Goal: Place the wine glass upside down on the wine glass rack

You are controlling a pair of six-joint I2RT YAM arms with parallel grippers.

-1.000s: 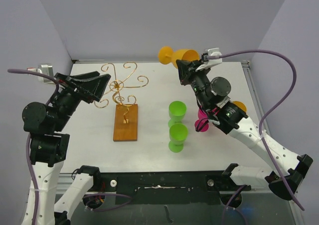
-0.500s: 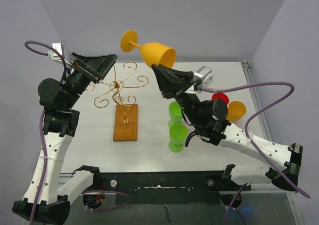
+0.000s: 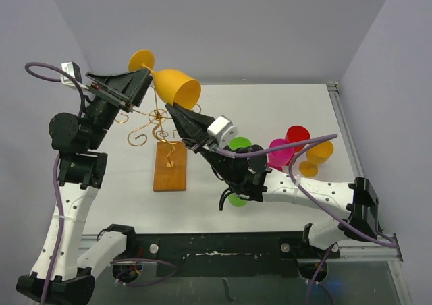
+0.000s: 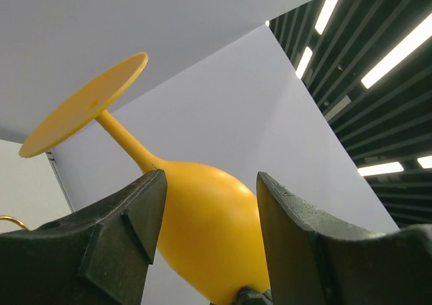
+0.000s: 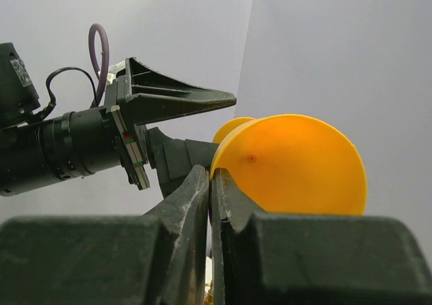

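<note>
A yellow wine glass (image 3: 177, 87) hangs in the air above the rack, tilted, foot up and to the left, mouth down and to the right. My right gripper (image 3: 173, 109) is shut on its rim; in the right wrist view the fingers (image 5: 210, 178) pinch the rim of the glass (image 5: 290, 163). My left gripper (image 3: 138, 86) is open, its fingers either side of the bowl (image 4: 209, 231) with gaps showing. The wine glass rack (image 3: 152, 126), gold wire on a brown wooden base (image 3: 170, 165), stands just below, partly hidden by the arms.
Two green glasses (image 3: 239, 145) stand right of the rack, partly behind my right arm. A pink glass (image 3: 278, 153), a red one (image 3: 295, 135) and an orange one (image 3: 317, 151) stand at the right. The back wall is close behind the rack.
My right arm has carried the yellow glass leftwards from the back right to above the rack. My left gripper has risen and now straddles the bowl.
</note>
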